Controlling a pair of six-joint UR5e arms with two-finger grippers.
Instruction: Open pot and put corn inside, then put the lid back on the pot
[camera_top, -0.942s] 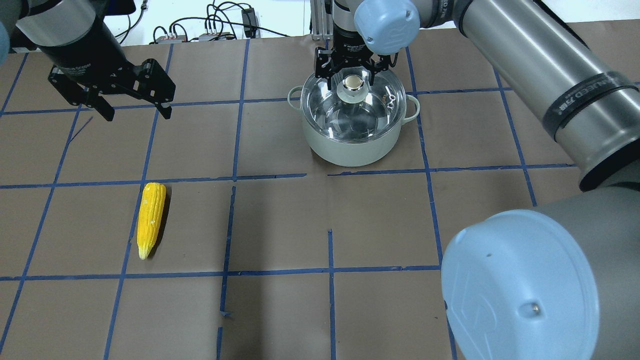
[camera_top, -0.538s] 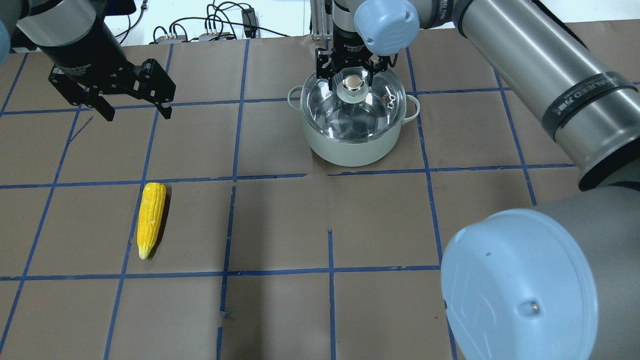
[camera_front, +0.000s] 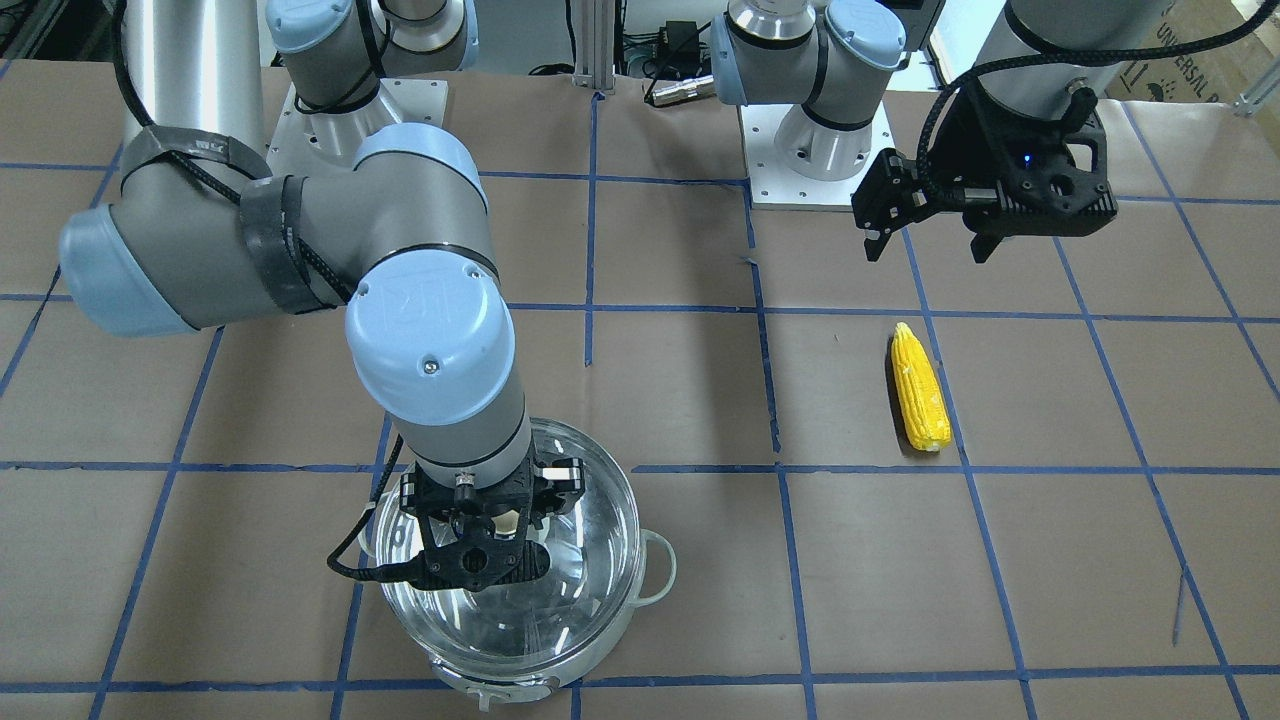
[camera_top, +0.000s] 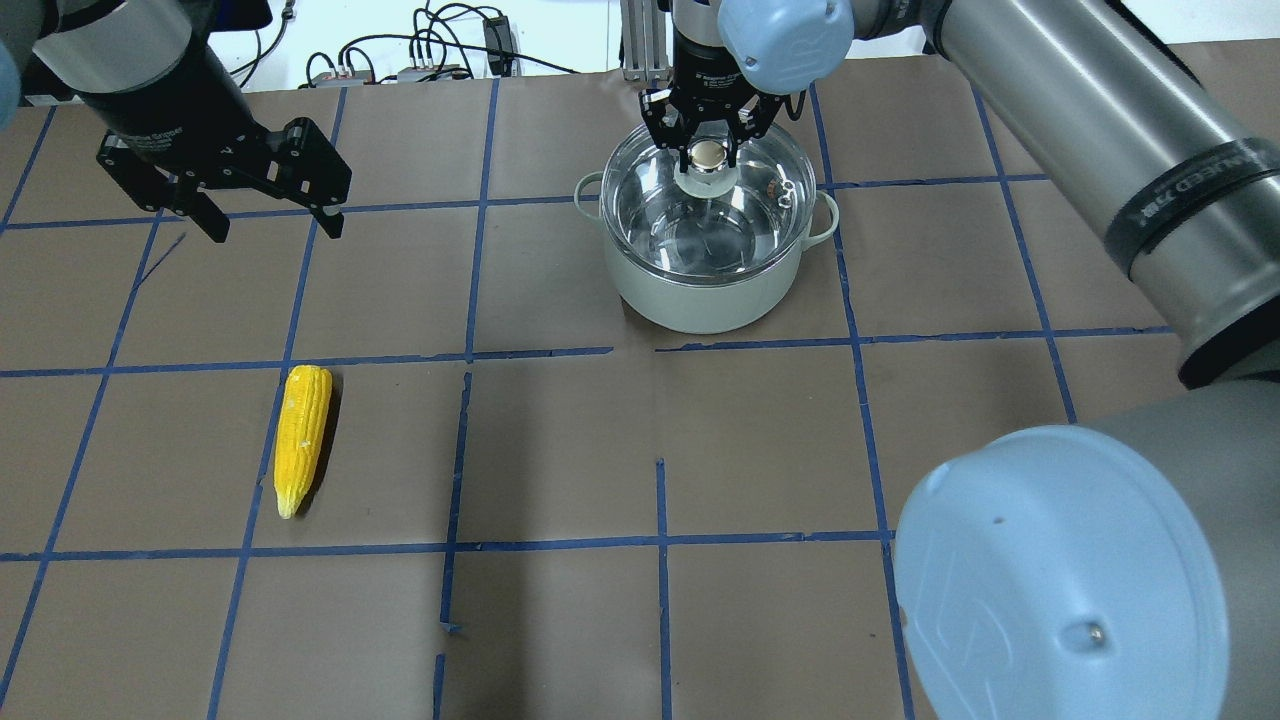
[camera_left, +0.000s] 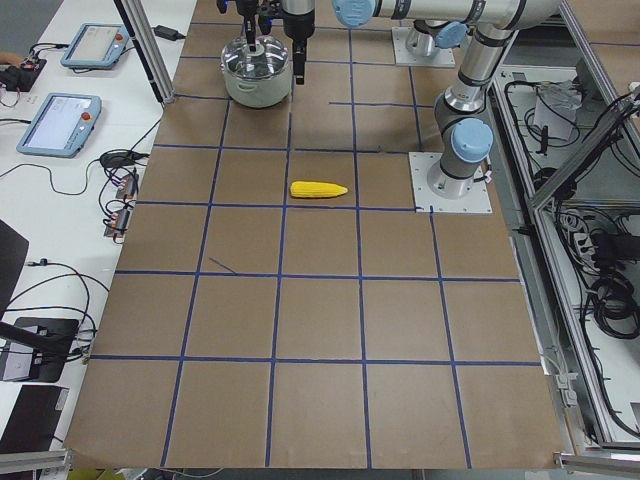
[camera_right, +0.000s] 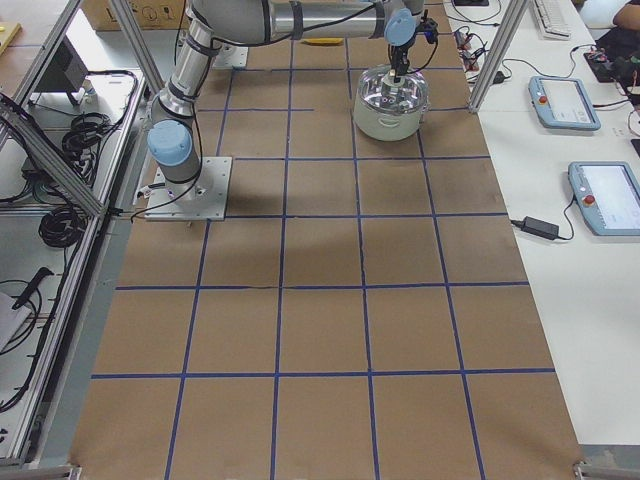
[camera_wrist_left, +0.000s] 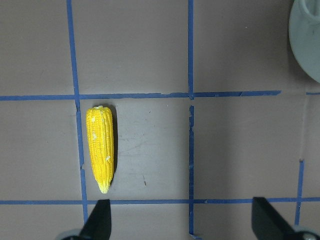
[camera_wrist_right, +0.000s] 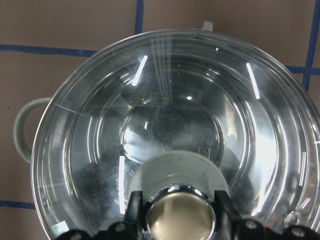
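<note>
In the view from above, the yellow corn (camera_top: 302, 440) is closest. It lies flat on the brown table (camera_top: 560, 450) in the lower left of the picture, with its pointy end toward the bottom edge. It lies right beside one of the blue tape lines (camera_top: 462, 300), and nothing is holding it.

Farther back, in the upper left, the left gripper (camera_top: 276, 232) hangs above the table. Its two fingers are spread wide with nothing between them. Its own camera looks down on the corn (camera_wrist_left: 100, 148), a bit left of the middle.

Farthest back, at the top middle, stands the shiny pot (camera_top: 690, 295) with its pale green handles. The clear lid (camera_top: 680, 225) covers its mouth. The right gripper (camera_top: 709, 152) comes straight down on the lid, and its fingers (camera_wrist_right: 134, 210) squeeze the knob (camera_wrist_right: 180, 215) from both sides. I cannot tell if the lid is touching the pot's rim.
</note>
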